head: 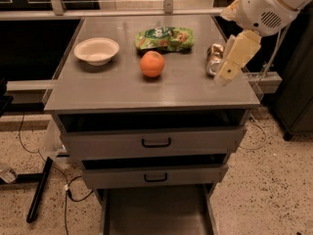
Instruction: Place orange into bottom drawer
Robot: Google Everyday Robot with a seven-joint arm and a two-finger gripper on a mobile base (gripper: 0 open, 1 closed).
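Observation:
The orange [152, 63] sits on the grey cabinet top [122, 89], near the middle. The bottom drawer [156, 214] is pulled out at the foot of the cabinet, and its flat grey floor shows between thin side walls. My gripper [228, 71] hangs from the white arm [266, 6] at the top right. It is above the right edge of the cabinet top, right of the orange, and overlaps the can. Nothing shows in it.
A white bowl [97, 50] stands at the back left of the top. A green snack bag [165, 38] lies behind the orange. A shiny can [213, 58] lies at the right. Two drawer fronts with black handles [156, 142] sit above the bottom drawer. Cables [58, 190] lie on the floor at left.

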